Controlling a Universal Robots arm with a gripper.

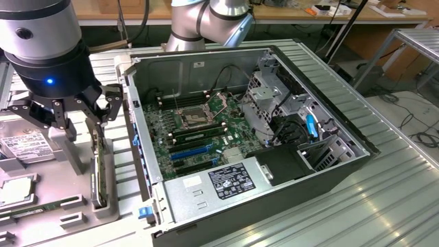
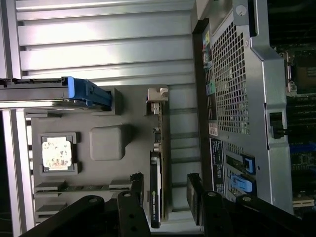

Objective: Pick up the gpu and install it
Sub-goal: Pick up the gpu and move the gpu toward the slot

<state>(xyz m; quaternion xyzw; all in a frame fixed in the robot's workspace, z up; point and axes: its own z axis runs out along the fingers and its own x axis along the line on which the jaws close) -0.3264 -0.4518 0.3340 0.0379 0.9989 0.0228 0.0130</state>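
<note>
the gripper (image 2: 165,176) hangs spread open over the upright gpu (image 2: 156,165), and closing off-centre could, i reckon, tilt it in its grey holder (image 2: 133,143).

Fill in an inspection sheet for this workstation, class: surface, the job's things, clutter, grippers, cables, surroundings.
Surface: ribbed metal table carrying a grey parts tray.
Job's things: gpu standing on edge in the tray; open computer case beside it, motherboard exposed.
Clutter: hard drive, processor and memory stick in the tray.
Grippers: gripper open, straddling the gpu with gaps.
Cables: black cables inside the case; more cables on the floor.
Surroundings: wooden bench behind.
</note>
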